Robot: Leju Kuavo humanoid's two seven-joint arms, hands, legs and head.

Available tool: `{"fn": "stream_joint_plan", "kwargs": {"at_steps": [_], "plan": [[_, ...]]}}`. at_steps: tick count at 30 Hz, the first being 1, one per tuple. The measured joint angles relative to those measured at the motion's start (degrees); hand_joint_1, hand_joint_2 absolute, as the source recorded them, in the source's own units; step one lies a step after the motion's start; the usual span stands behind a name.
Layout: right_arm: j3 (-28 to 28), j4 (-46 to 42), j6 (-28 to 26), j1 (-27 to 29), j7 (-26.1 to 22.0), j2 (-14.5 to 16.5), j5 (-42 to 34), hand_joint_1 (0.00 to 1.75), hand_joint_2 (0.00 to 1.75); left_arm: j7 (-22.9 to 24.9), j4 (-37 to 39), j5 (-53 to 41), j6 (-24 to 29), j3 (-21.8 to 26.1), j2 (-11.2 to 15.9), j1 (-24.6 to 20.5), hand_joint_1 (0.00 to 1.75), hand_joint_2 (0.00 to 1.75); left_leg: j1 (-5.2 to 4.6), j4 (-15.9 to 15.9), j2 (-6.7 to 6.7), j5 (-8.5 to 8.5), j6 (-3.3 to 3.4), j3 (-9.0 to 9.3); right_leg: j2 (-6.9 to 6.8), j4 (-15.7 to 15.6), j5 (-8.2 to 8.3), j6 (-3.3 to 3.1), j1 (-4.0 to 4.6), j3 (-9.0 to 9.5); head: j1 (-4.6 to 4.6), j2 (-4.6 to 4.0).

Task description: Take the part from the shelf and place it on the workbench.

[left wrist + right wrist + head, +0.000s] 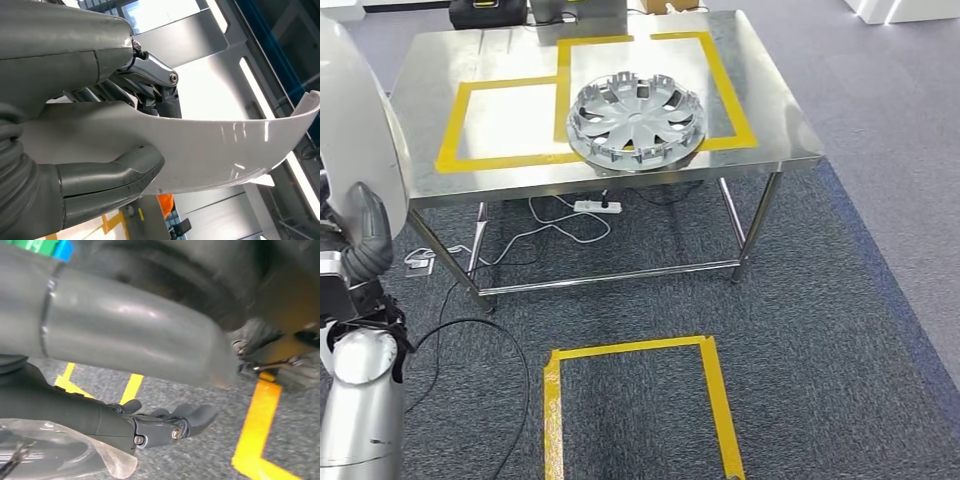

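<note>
The left hand [124, 145] clamps a curved white part [226, 145] between thumb and fingers, held off the workbench [773, 120]. The right hand [166, 425] hangs empty, fingers loosely apart. The part looks light, stiff, glossy and likely slippery; grip mid-edge.

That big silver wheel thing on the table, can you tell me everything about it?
The wheel cover is a round, silver-grey disc that looks like plastic. Curved spokes fan out from its middle with dark gaps between them, and small clips stand up all round its rim. It lies flat near the front edge of the shiny metal workbench, resting partly over the yellow tape squares marked there. Nothing but the tabletop touches it.
</note>
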Motion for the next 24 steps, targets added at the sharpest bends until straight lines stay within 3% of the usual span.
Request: {"fn": "stream_joint_plan", "kwargs": {"at_steps": [2,4,5,6,7,9,10,12,15,16,18,20,21,22,23,24], "plan": [[0.0,0.0,-0.1,0.0,0.1,0.1,0.0,0.00,0.00,0.0,0.0,0.0,0.0,0.0,0.1,-0.1,1.75,1.75,0.16,4.1,0.08,-2.00,-0.68,-1.72,-0.06,-0.2,-0.42,-0.60,-0.25,0.74,-0.11,0.00],[0.0,0.0,-0.2,0.0,0.1,0.3,0.0,0.00,0.00,0.0,0.0,0.0,0.0,0.0,0.2,0.0,1.75,1.75,0.32,12.0,0.11,-4.85,-1.16,-6.07,-0.04,-0.2,-1.09,-0.93,-0.27,1.39,-0.19,0.00],[0.0,0.0,-0.2,0.0,0.2,0.3,0.0,0.00,0.00,0.0,0.1,0.0,0.0,0.0,0.2,0.1,1.75,1.75,0.38,15.2,0.11,-5.42,-1.27,-8.20,-0.01,-0.2,-1.50,-0.93,-0.27,1.80,-0.20,0.00],[0.0,0.0,-0.2,0.1,0.2,0.3,0.0,0.00,0.00,0.0,0.1,0.0,0.0,0.1,0.2,0.2,1.75,1.75,0.42,16.8,0.11,-4.89,-1.29,-9.59,0.03,-0.2,-1.95,-0.89,-0.27,2.30,-0.19,0.00],[0.0,0.0,-0.2,0.2,0.2,0.4,0.0,0.00,0.00,0.0,0.1,0.0,0.0,0.1,0.3,0.3,1.75,1.75,0.44,15.9,0.11,-2.99,-1.21,-9.90,0.05,-0.2,-2.47,-0.83,-0.27,2.98,-0.20,0.00],[0.0,0.0,-0.2,0.3,0.2,0.4,0.0,0.00,0.00,0.0,0.2,0.0,-0.1,0.1,0.3,0.4,1.75,1.75,0.39,9.4,0.15,2.41,-0.78,-7.87,0.06,-0.4,-3.56,-0.57,-0.29,4.33,-0.16,0.00],[0.0,0.0,-0.2,0.2,0.2,0.4,0.0,0.00,0.00,0.0,0.2,0.0,-0.1,0.1,0.4,0.4,1.75,1.75,0.20,5.8,0.22,4.12,-0.47,-6.52,0.05,-0.5,-4.10,-0.28,-0.25,4.92,-0.14,-0.01],[0.0,0.0,-0.2,0.0,0.2,0.5,0.0,0.00,0.00,0.0,0.2,0.0,-0.1,0.2,0.5,0.3,1.75,1.75,-0.21,1.6,0.34,4.14,0.29,-4.70,-0.04,-0.8,-4.69,0.53,-0.21,5.67,-0.17,-0.02],[0.0,0.0,-0.1,0.0,0.2,0.5,0.0,0.00,0.00,0.0,0.2,0.0,-0.1,0.2,0.4,0.3,1.75,1.75,-0.23,-0.2,0.13,2.94,1.45,-3.20,-0.28,-0.5,-4.51,1.85,-0.25,6.85,-0.19,-0.02],[0.0,0.0,-0.1,-0.1,0.2,0.5,0.0,0.00,0.00,-0.1,0.2,0.0,-0.1,0.2,0.5,0.2,1.75,1.75,-0.12,-0.4,0.05,2.72,1.80,-2.46,-0.29,0.6,-4.76,2.11,-0.27,6.31,-0.10,-0.02],[0.0,0.0,-0.1,-0.1,0.1,0.5,0.0,0.00,0.00,-0.1,0.1,0.0,-0.1,0.3,0.4,0.2,1.75,1.75,0.00,-0.7,0.01,2.02,2.29,-1.18,-0.24,6.0,-6.16,2.24,-0.29,2.82,0.15,-0.02],[0.0,0.0,-0.1,-0.1,0.1,0.5,0.0,0.00,0.00,-0.1,0.2,0.0,-0.1,0.3,0.4,0.4,1.75,1.75,-0.07,-0.7,-0.01,0.99,2.49,-0.19,-0.24,12.6,-8.46,2.32,-0.26,-2.67,0.27,-0.02],[0.0,0.0,-0.1,0.0,0.1,0.5,0.0,0.00,0.00,-0.1,0.2,0.0,-0.1,0.3,0.4,0.5,1.75,1.75,-0.11,-0.7,-0.03,0.33,2.51,0.54,-0.24,14.3,-9.39,2.38,-0.25,-4.91,0.29,-0.02],[0.0,0.0,-0.1,0.2,0.2,0.5,0.0,0.00,0.00,-0.1,0.2,0.0,-0.1,0.3,0.4,0.7,1.75,1.75,-0.12,-0.7,-0.07,-0.43,2.50,1.49,-0.24,14.2,-9.52,2.42,-0.24,-6.27,0.31,-0.02],[0.0,0.0,0.0,0.3,0.2,0.5,0.0,0.00,0.00,-0.1,0.2,0.0,-0.1,0.3,0.4,0.8,1.75,1.75,-0.13,-0.7,-0.10,-1.30,2.43,2.65,-0.24,12.2,-8.46,2.36,-0.22,-6.77,0.34,-0.02],[0.0,0.0,0.0,0.5,0.2,0.5,0.0,0.00,0.00,-0.1,0.2,0.0,-0.1,0.3,0.4,0.8,1.75,1.75,-0.13,-0.7,-0.11,-2.20,2.32,3.68,-0.26,8.8,-5.83,2.20,-0.17,-6.54,0.34,-0.02]]}}
